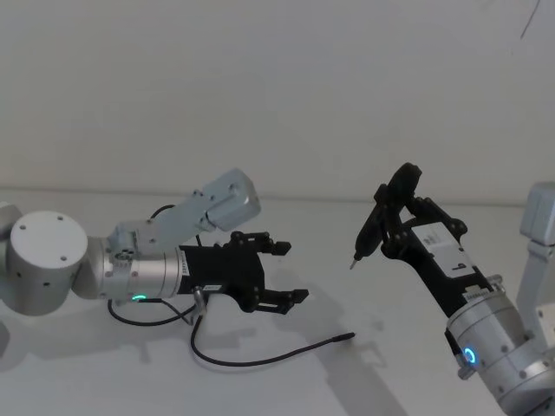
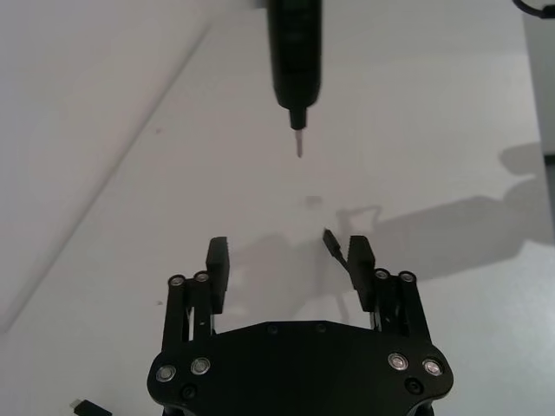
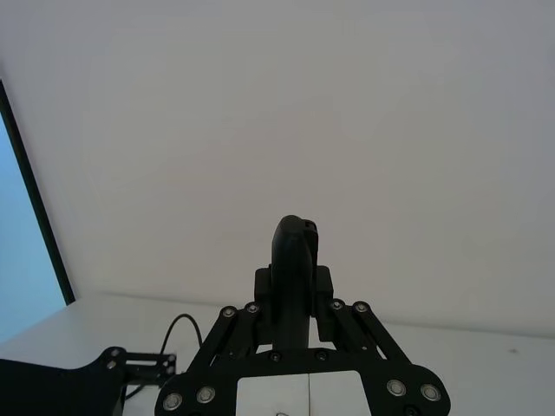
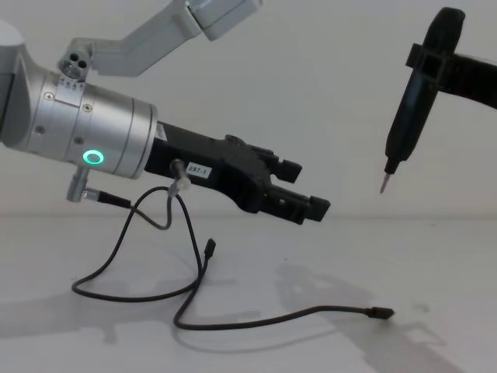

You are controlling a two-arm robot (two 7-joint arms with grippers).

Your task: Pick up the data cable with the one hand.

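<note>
The data cable (image 1: 286, 353) lies on the white table as a thin black curve, and one plug end (image 1: 349, 334) points right. It runs low across the table (image 4: 311, 311) to that plug (image 4: 380, 313). My left gripper (image 1: 290, 271) hovers above it, open and holding nothing, on a silver wrist with a green ring light (image 4: 94, 158). In its wrist view the left gripper (image 2: 288, 251) has its jaws spread, with the cable's plug tip (image 2: 329, 241) just beyond one finger. My right gripper (image 1: 403, 212) is raised at the right, shut on a black pen-like tool (image 1: 379, 227).
The tool's metal tip (image 4: 384, 185) points down above the table, right of the left gripper. A short black wire (image 4: 128, 203) loops under the left wrist. A bare white tabletop (image 1: 408, 364) lies below, with a plain wall behind it. A blue panel (image 3: 26, 260) stands at one side.
</note>
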